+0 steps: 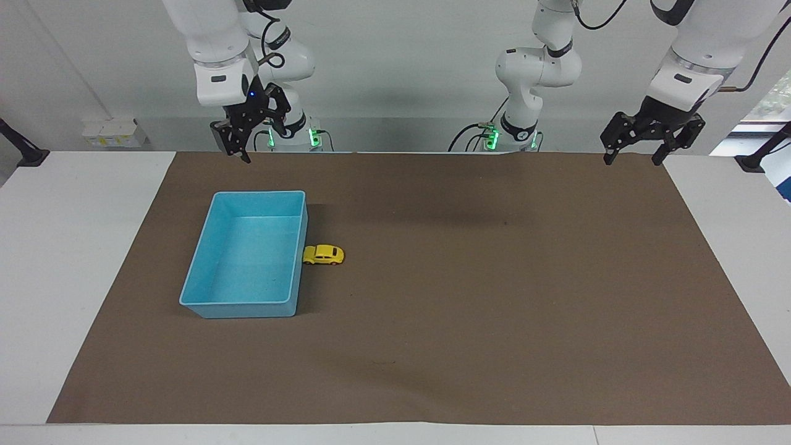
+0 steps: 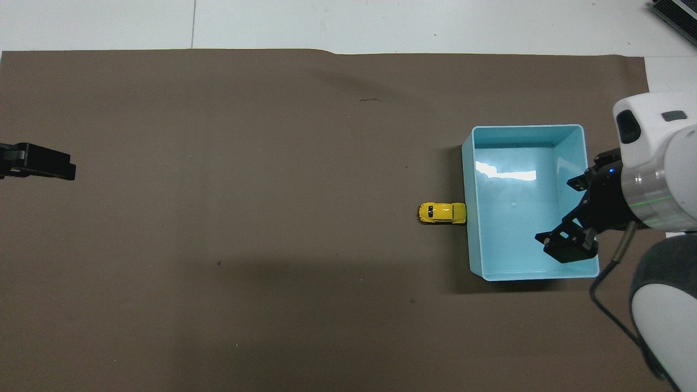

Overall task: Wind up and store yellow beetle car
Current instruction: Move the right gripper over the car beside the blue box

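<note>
The yellow beetle car stands on the brown mat with one end against the outer long wall of the blue bin. It also shows in the overhead view, touching the bin. The bin is empty. My right gripper hangs open and empty, raised high over the bin; in the overhead view it covers part of the long wall away from the car. My left gripper is open and empty, raised over the mat's side at the left arm's end, and shows at the overhead view's edge.
The brown mat covers most of the white table. Nothing else lies on it besides the bin and the car.
</note>
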Robot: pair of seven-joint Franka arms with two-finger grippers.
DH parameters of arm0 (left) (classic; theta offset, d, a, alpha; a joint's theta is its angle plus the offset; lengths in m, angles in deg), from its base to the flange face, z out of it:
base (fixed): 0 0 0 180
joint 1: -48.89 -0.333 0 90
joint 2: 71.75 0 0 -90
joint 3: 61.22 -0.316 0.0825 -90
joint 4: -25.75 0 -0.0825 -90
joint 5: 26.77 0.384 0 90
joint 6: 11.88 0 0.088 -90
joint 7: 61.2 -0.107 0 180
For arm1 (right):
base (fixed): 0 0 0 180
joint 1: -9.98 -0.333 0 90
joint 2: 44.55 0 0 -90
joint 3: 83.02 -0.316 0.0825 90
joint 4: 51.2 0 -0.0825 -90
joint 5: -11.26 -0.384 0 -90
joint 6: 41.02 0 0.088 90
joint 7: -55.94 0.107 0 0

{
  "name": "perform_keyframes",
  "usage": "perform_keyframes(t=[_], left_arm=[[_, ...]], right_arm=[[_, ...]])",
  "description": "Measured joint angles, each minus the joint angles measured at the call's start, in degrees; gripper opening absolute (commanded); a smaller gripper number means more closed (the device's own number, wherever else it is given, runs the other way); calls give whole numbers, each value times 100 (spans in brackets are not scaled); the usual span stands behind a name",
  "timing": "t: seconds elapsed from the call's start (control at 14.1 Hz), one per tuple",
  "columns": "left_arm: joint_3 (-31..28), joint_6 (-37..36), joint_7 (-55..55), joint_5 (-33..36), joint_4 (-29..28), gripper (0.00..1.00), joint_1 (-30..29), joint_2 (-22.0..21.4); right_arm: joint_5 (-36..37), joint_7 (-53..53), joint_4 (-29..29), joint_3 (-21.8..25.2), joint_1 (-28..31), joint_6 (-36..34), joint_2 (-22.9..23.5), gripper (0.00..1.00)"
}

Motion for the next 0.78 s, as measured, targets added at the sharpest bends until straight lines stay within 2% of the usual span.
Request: perform_keyframes(t=[0.35,0.57,0.78], left_arm=[[18,-131,-4,-10,-1,100,0,2],[28,-153,-4,-10,-1,100,0,2],[24,-155,-4,-10,-1,100,-1,2]], right_arm=[[24,-1351,443,-4,-188,558,45,100],[24,-1730,943,-2,-319,1151,138,100],[33,-1849,1219,-7,-451,1428,334,100]])
